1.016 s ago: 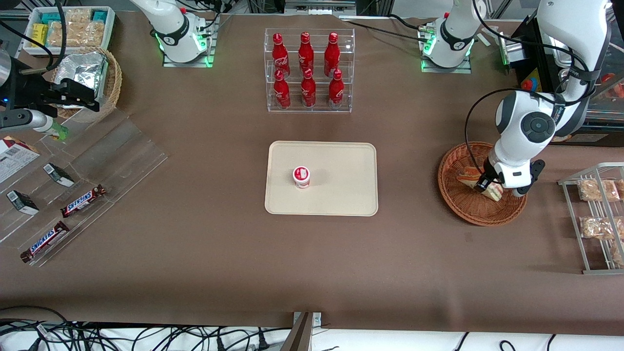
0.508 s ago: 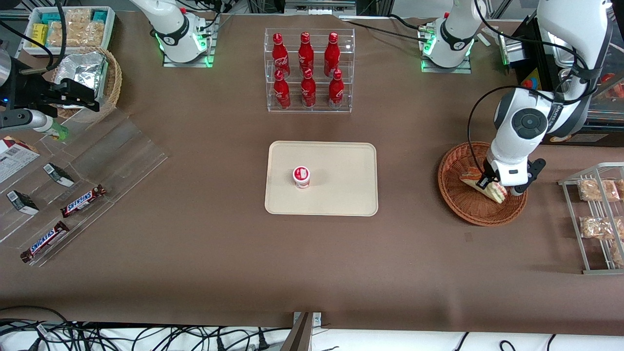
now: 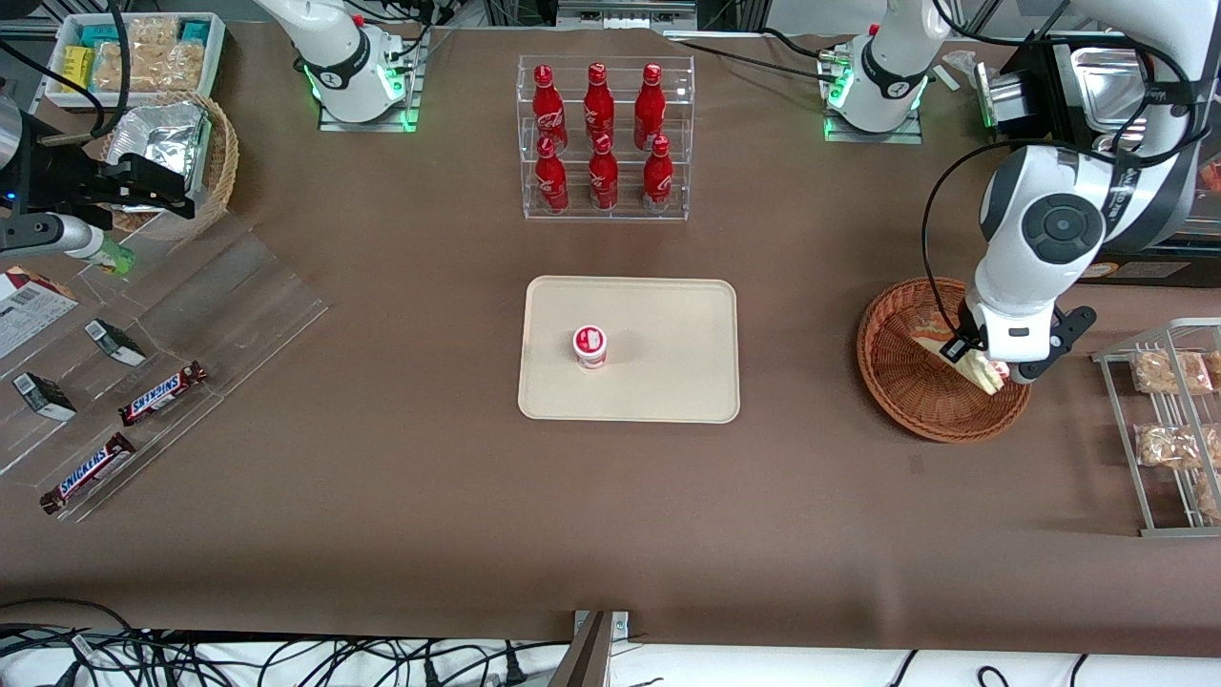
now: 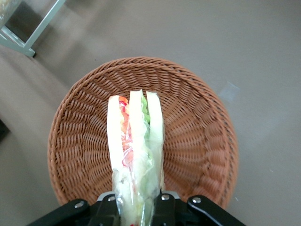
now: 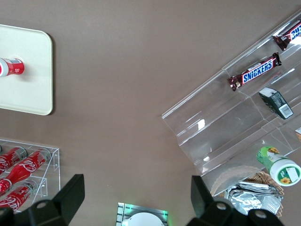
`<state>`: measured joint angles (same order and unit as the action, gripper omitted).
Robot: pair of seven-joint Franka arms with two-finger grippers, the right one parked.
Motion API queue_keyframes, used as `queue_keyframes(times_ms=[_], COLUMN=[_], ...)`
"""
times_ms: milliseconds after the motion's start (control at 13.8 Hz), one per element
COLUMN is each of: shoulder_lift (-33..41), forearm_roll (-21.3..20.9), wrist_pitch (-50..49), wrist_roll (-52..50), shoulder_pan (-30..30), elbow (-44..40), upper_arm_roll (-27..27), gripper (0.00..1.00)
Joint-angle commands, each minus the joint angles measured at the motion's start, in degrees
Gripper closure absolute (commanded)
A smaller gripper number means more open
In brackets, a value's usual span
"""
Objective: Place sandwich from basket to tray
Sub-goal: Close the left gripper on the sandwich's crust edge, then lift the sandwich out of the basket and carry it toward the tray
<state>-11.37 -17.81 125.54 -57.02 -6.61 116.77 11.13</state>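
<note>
1. Since the earlier frame, the sandwich has been lifted clear above the basket.
2. It is clamped at one end by the gripper.
3. Slippery wrap could let it slide out before the tray is reached.

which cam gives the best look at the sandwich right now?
Left wrist view: the sandwich is in its lower middle, bread and filling layers clear, clamped in the gripper above the basket. Front view shows only a small wedge under the arm. Right wrist view doesn't show it.
</note>
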Motion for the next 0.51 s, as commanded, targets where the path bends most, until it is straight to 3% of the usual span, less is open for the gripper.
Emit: queue_keyframes(times_ms=[0,218,435], shoulder_lift=[0.03,-0.93,-1.55], forearm_roll=[3.73,6.98,13.13], wrist_pitch=[-7.31,-15.83,-20.16], wrist_roll=[4.97,11.21,18.85], shoulder_pan=[0.11,0.81,0.98], elbow=[-6.09,-13.64,-19.63], upper_arm_roll=[1.78,3.8,5.21], gripper=[1.0,1.0,1.0])
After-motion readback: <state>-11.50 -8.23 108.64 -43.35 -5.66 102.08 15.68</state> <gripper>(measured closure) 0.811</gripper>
